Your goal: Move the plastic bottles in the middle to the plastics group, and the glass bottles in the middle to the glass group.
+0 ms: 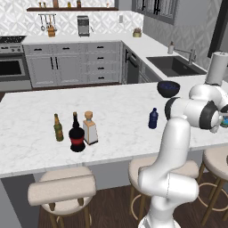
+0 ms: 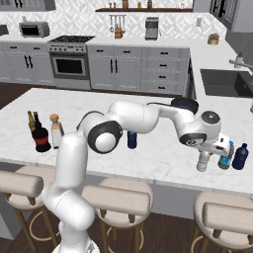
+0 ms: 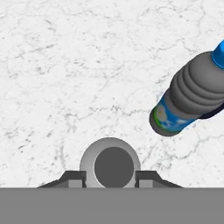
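My pincer is clamped on the clear bottle, which hangs upright under my hand near the right end of the worktop, close to its front edge. In the hand view I look straight down on that bottle's round top with a finger pressed to each side.

Just beside it, further toward the right end, stands the banded bottle with its blue-teal label and blue cap, and next to that a dark blue bottle. Whether the clear bottle's base touches the marble I cannot tell.

Another dark blue bottle stands in the middle of the worktop, well apart from both ends. A dark bowl sits toward the back edge.

Near the left end the square pale bottle with the tan stopper stands just beside the black bottle with the red label; the slim olive bottle is a little further left.
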